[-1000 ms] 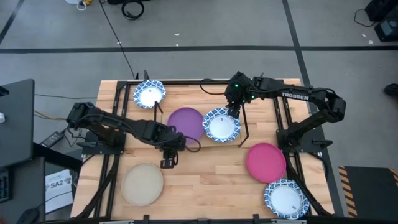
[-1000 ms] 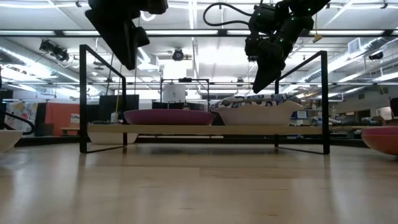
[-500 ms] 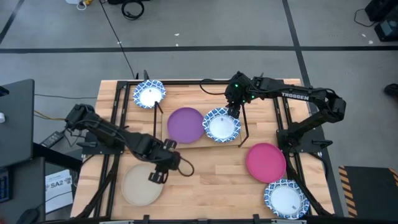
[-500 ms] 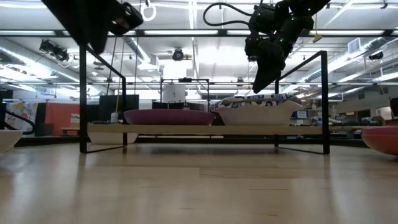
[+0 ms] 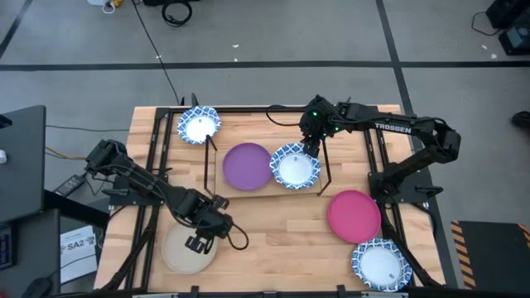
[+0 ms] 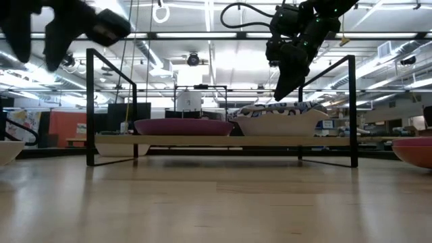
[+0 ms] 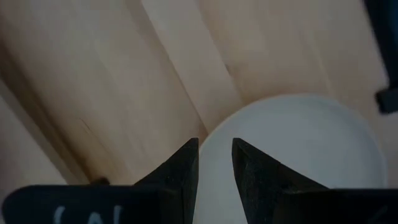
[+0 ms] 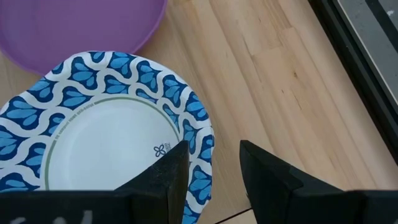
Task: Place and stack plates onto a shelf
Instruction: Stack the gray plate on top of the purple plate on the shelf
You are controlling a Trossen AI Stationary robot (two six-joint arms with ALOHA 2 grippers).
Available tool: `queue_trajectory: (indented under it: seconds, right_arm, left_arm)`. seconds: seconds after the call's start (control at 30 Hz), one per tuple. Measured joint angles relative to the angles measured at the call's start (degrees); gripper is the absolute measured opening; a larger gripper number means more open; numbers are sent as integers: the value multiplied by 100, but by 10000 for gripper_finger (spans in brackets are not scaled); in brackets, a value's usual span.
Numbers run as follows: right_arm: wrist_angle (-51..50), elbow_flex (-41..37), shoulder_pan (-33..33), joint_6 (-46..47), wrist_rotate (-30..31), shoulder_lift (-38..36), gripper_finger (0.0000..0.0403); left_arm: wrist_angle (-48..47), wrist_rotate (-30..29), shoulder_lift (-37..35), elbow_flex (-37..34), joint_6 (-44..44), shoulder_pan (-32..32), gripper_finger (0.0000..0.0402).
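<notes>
A beige plate (image 5: 187,247) lies flat on the table near its front left. My left gripper (image 5: 199,242) hovers open above this plate's rim (image 7: 214,134), well clear of it, fingers pointing steeply down. A black rod shelf with a wooden board (image 5: 267,189) holds a purple plate (image 5: 246,165) and a blue-and-white plate (image 5: 295,167) side by side. My right gripper (image 5: 310,151) stands open just above the patterned plate's far right rim (image 8: 202,140), apart from it in the low view (image 6: 282,91).
Another blue-and-white plate (image 5: 199,126) lies at the table's far left. A magenta plate (image 5: 354,215) and a third patterned plate (image 5: 381,265) lie at the near right. The shelf's upright rods (image 6: 352,111) flank my right gripper. Bare wood lies between shelf and front edge.
My left gripper has swung away from the shelf's near side toward the table's near left, sinking a little and rolling its wrist. It now hangs over the beige plate and is still open. The plates have not moved.
</notes>
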Motion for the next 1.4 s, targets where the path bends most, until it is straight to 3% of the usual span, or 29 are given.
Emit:
queue_trajectory:
  seconds: [0.63,1.07,1.4]
  right_arm:
    - [30,-2,0,0,0,0,149]
    - [29,-2,0,0,0,0,149]
    - [29,-2,0,0,0,0,147]
  left_arm:
    - [1516,-3,2,-1520,202,1,102]
    - [1628,0,2,-1800,438,5,102]
    - [1619,6,2,-1800,451,5,40]
